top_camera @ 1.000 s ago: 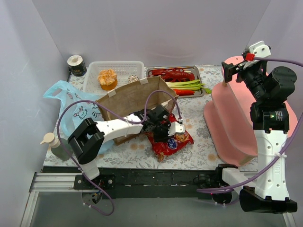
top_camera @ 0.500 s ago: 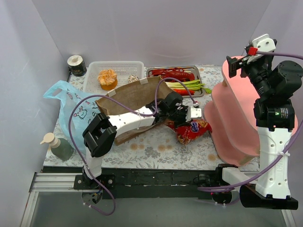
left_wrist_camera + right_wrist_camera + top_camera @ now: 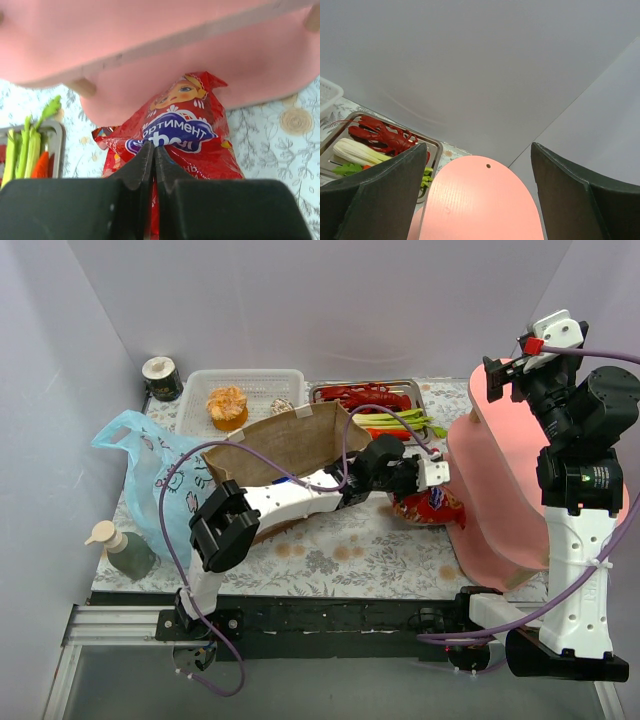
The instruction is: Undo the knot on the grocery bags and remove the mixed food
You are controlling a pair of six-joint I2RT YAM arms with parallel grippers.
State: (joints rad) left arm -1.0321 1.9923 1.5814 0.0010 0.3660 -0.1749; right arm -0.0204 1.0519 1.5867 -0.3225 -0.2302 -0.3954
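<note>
The grocery bags (image 3: 285,445) lie on the table (image 3: 330,550), most food seems already out in the tray (image 3: 420,388) and basket (image 3: 245,373), the left gripper (image 3: 152,150) is clamped on the snack packet (image 3: 182,127) near the pink shelf (image 3: 490,480), and the right gripper (image 3: 479,150) is apart, empty.

place: lab test booth — plain white walls (image 3: 300,310) | black base rail (image 3: 330,622)

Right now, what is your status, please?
Left gripper shut on snack packet. Right gripper open, empty, raised. Pink stand just ahead of packet.
</note>
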